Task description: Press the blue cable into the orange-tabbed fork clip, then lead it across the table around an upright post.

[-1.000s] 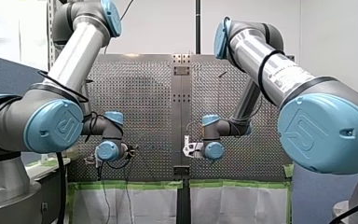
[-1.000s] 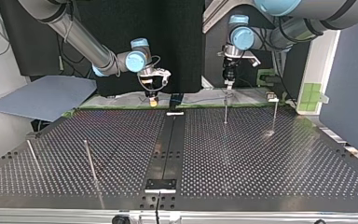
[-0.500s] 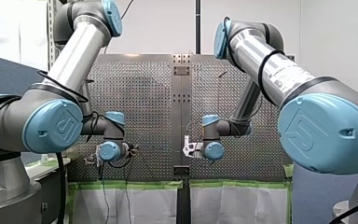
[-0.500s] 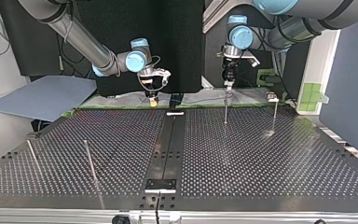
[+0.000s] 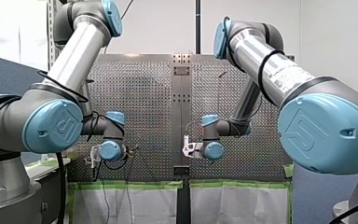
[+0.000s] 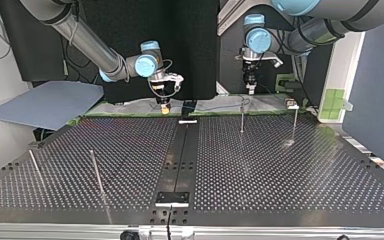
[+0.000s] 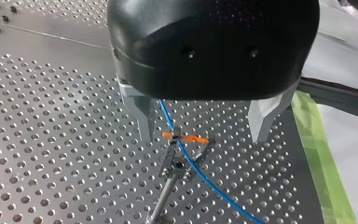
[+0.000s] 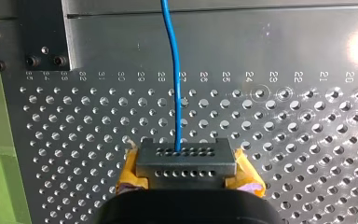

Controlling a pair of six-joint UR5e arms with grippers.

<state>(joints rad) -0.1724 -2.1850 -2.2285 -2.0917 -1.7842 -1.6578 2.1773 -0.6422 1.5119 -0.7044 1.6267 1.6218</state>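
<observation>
We are holding our left gripper (image 7: pixel 202 136) above the orange-tabbed fork clip (image 7: pixel 179 158), fingers spread wide and gripping nothing. The blue cable (image 7: pixel 193 163) is running through the fork. Our right gripper (image 8: pixel 188 173) is clamping a grey perforated block (image 8: pixel 186 161) at the cable's end between its fingers. The clip is standing near the surface's (image 7: pixel 51 140) green-taped edge (image 7: pixel 321 154), with open perforated room on its other side.
</observation>
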